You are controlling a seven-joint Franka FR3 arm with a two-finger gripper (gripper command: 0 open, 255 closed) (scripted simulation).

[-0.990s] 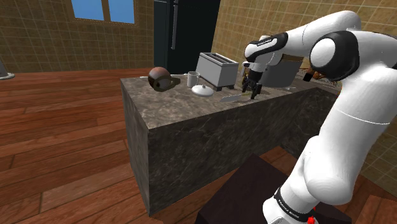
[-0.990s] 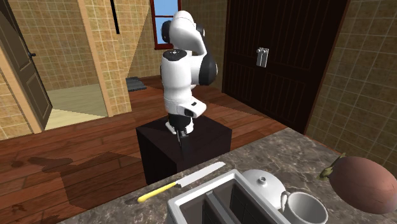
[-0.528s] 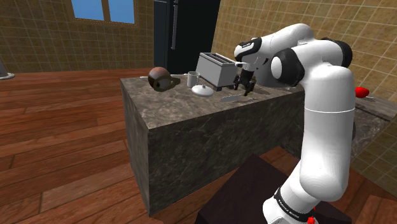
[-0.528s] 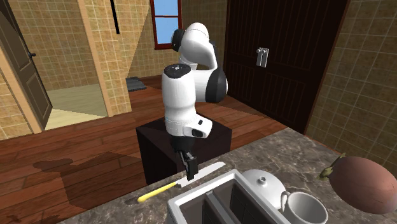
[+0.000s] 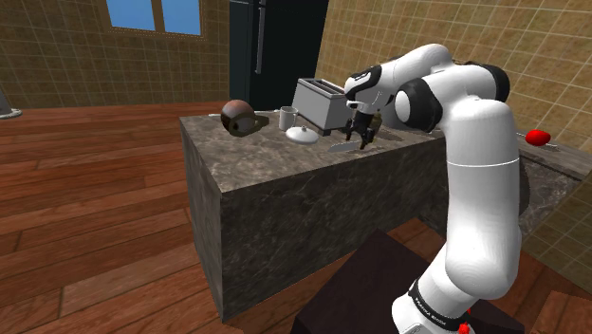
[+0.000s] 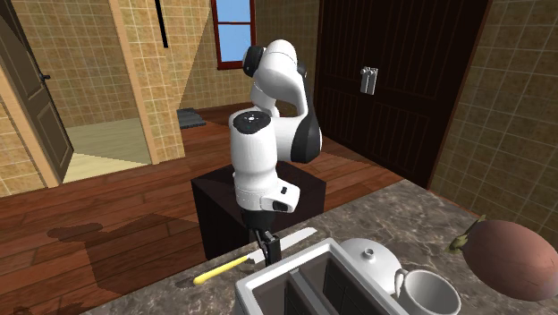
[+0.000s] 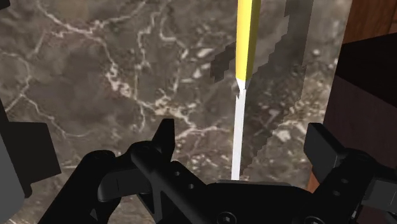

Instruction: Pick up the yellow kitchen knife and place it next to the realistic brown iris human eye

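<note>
Hovering low over the bench [image 5: 285, 190] with the tool [image 7: 245, 149] spread wide, holding nothing. Straddling the thin pale blade of the knife [image 7: 247, 38], one black finger on either side, touching neither as far as visible. Pointing along the blade, with the yellow handle stretching away beyond the fingertips. Seen from the second exterior view as sitting just over the spot where blade meets handle.

Knife lying flat on the dark marble top, near the bench edge on the stand's side, just beside the grey toaster [image 5: 323, 102]. Beyond the toaster, toward the shoulder view's left: a white lidded dish [image 5: 302, 136], a white cup [image 5: 286, 117], then the brown eye [image 5: 237, 118] at the far end of the bench, well apart from the knife.

Judging progress as early. Reach and line-up look finished. Not yet closed on the knife, not yet lifted. Left to do: closing on the blade or handle, lifting clear, carrying along the bench past toaster, dish and cup, setting down beside the eye, letting go. Most of the task ahead.
</note>
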